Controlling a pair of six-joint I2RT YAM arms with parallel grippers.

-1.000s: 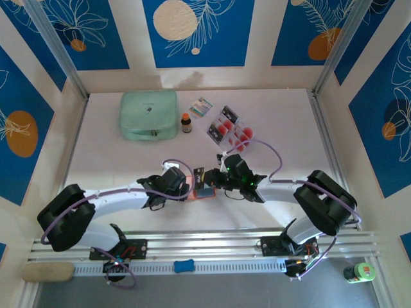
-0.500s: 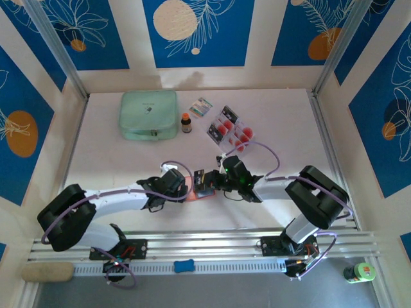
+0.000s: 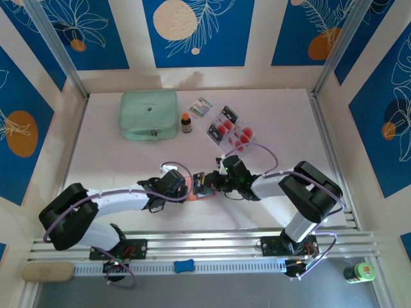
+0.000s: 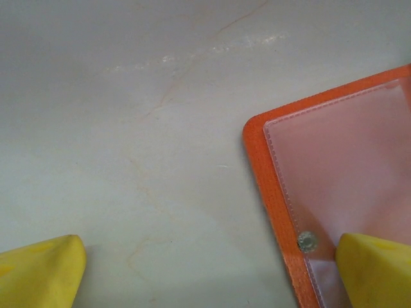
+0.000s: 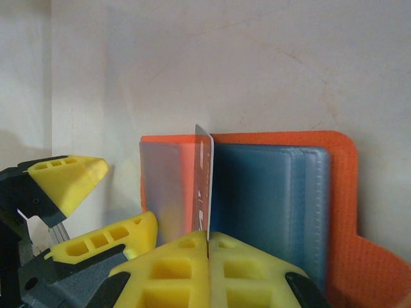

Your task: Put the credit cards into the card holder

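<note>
- My right pincer (image 5: 208, 239) is clenched on one credit card (image 5: 203, 183), which it holds on edge. The dark marks along that edge are too blurred for me to read.
- The card's far end stands over the middle of the open card holder (image 5: 276, 192), between a clear pocket on the left and grey-blue pockets on the right. I cannot tell whether it sits inside a pocket.
- My left pincer (image 4: 209, 256) is released, its jaws spread wide. One yellow finger (image 4: 376, 273) sits over the holder's clear pocket beside a small metal stud (image 4: 307, 241), and the other is over the bare surface (image 4: 128, 128).
- From above, the orange holder lies between the two pincers, at the near middle of the surface.
- A clear plastic case holding red round pieces lies farther back, well apart from the holder.
- The mint-green pouch (image 3: 149, 114) carries a small dark label. Beside it are a brown bottle (image 3: 186, 122) and a patterned packet (image 3: 203, 106). Any writing on these three is too small for me to read.
</note>
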